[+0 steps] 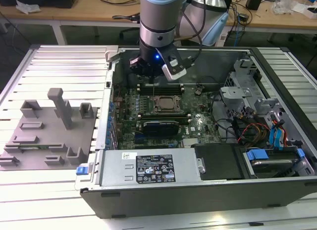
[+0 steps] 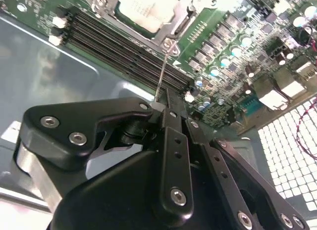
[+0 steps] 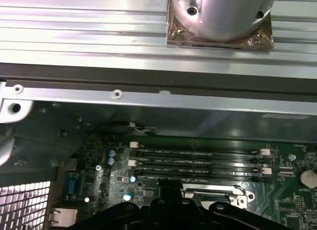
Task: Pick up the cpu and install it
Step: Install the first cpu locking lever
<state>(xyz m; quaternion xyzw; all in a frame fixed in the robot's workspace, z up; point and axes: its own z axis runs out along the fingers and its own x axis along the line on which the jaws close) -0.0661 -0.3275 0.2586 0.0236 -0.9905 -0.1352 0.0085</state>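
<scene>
- The pincer (image 2: 168, 95) is seen in the second wrist view with its fingers drawn together. The cpu is not held between them.
- A thin lever rod (image 2: 163, 71) runs from the corner of the socket frame (image 2: 174, 32) up to the pincer tip. Whether the rod is clamped or merely touched cannot be told.
- Closest to the tip are the dark memory slots (image 2: 114, 42), which lie between the pincer and the socket frame.
- Just beyond those slots lies the cpu (image 2: 146, 7), pale and flat, inside the socket frame on the motherboard (image 2: 233, 32). It is judged to be seated already, though whether the frame is latched over it cannot be told.
- Around all this stands the open computer case (image 1: 148, 195). Well apart from the pincer, towards the exterior view's left, a grey tray (image 1: 47, 136) rests on the slatted table (image 1: 64, 62).
- Possible trouble, as judged from here:
  - If the rod slips off the tip while under tension, it could spring back and leave the frame loose.
  - If the rod is dragged sideways rather than along its arc, the frame could be skewed and the cpu shifted on its contacts.
  - If the pincer is lowered carelessly, the memory slots and their pale end clips could be struck, since they are so near the tip.
</scene>
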